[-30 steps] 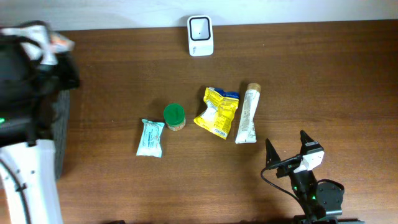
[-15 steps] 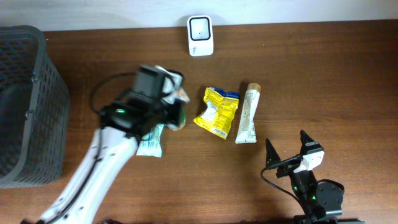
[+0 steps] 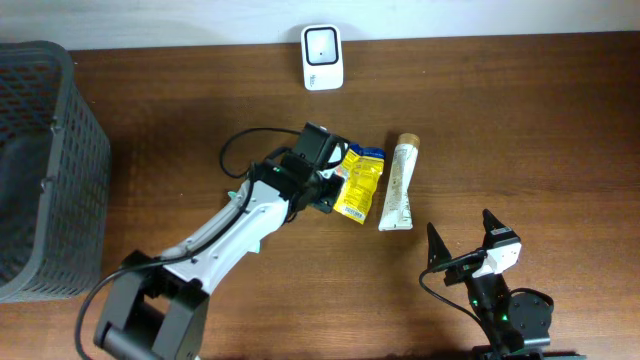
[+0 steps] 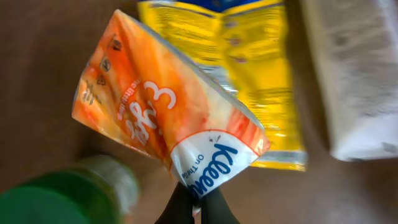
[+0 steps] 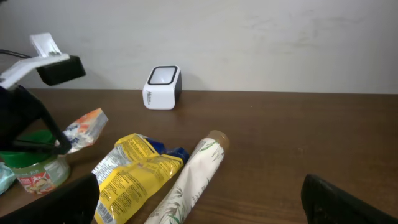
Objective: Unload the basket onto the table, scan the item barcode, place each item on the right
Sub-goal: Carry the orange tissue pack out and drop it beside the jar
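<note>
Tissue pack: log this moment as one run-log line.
left end effector: shut on orange tissue pack | right end effector: open, empty | scanner: at far table edge, pack not there yet

- The brown wooden tabletop [image 3: 520, 120] carries all the things.
- A white scanner [image 3: 322, 57] stands at its back edge, by the wall.
- A yellow packet [image 3: 358, 182] lies flat in front of the scanner, a little to the right.
- A white tube [image 3: 399, 183] lies in front of the scanner, further to the right.
- A green-lidded jar [image 5: 34, 168] stands upright in front of the scanner, to the left.
- A dark mesh basket [image 3: 40, 160] stands far to the left of the scanner.
</note>
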{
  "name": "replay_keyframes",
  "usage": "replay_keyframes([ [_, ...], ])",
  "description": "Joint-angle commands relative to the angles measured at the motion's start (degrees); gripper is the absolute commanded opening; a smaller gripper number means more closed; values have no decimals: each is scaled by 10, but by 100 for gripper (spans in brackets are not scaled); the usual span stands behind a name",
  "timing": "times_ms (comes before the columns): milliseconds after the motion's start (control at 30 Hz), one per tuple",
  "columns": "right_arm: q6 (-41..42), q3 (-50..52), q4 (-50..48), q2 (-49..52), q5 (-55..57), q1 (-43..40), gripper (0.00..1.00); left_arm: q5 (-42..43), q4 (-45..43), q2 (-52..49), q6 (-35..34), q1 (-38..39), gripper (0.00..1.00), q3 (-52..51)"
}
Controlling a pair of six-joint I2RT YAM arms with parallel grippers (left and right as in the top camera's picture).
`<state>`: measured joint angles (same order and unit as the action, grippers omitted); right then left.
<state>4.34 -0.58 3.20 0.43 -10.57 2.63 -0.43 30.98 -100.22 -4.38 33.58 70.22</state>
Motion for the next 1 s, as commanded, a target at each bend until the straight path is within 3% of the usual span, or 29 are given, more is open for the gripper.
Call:
replay_keyframes([
  [0, 4, 3, 4, -2, -3, 4, 98, -92, -5, -4, 16, -3, 0, -3],
  [133, 4, 3, 4, -2, -3, 4, 98, -99, -19, -4, 16, -4, 0, -3],
  [167, 4, 3, 4, -2, -3, 4, 98, -99, -22, -4, 17, -4, 4, -3],
  [200, 4, 3, 4, -2, -3, 4, 98, -99, -25, -4, 16, -4, 13, -3],
  [233, 4, 3, 4, -2, -3, 4, 98, -99, -27, -4, 16, -4, 45, -3],
  [300, 4, 3, 4, -2, -3, 4, 98, -99, -29, -4, 16, -4, 70, -3],
  [400, 4, 3, 4, -2, -3, 4, 98, -85, -35, -4, 12, -8, 96, 3],
  [533, 4, 3, 4, -2, -3, 4, 98, 0, -1, -3, 12, -54, 100, 55],
  [667, 4, 3, 4, -2, -3, 4, 98, 73, 114, -4, 17, -138, 100, 162],
  [800, 4, 3, 4, -2, -3, 4, 98, 86, 253, -3, 85, -216, 100, 277],
  [967, 4, 3, 4, -2, -3, 4, 98, 86, 334, -4, 146, -312, 99, 360],
])
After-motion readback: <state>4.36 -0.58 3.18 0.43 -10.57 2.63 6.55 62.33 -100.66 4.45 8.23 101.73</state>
